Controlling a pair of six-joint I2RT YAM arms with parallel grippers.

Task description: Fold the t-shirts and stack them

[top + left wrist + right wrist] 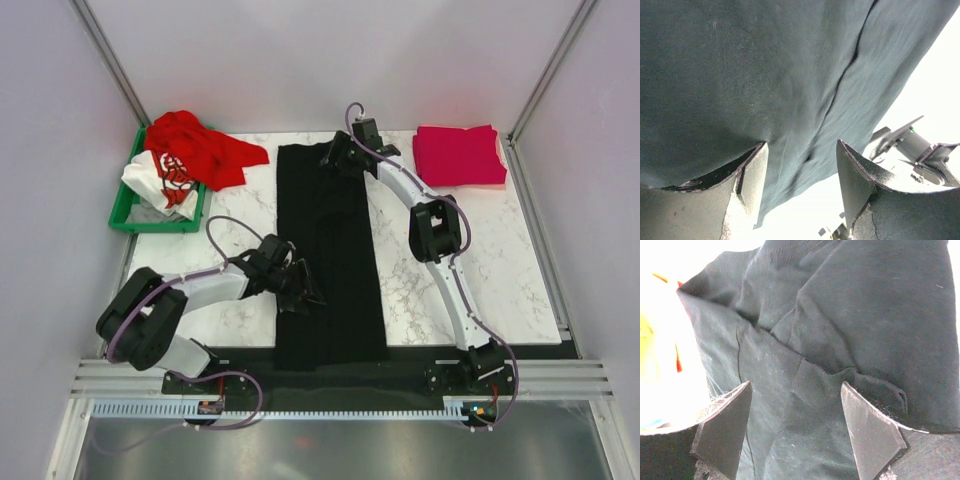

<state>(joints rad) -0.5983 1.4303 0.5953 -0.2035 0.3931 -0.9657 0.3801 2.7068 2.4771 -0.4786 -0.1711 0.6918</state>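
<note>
The black t-shirt (328, 260) lies as a long narrow strip down the middle of the table, its near end reaching the front edge. My left gripper (303, 292) is open at the strip's left edge; in the left wrist view (802, 167) the cloth's edge (790, 100) lies between the spread fingers. My right gripper (336, 156) is open over the strip's far end, its fingers spread above wrinkled black cloth (805, 340) in the right wrist view (796, 407). The crimson-pink t-shirt (458, 155) lies folded at the back right. The red t-shirt (205, 150) and the white printed t-shirt (160, 180) are heaped in the bin.
A green plastic bin (122, 218) stands at the back left, the red shirt spilling over its right rim onto the marble table (480, 260). White walls and metal posts close in the sides and back.
</note>
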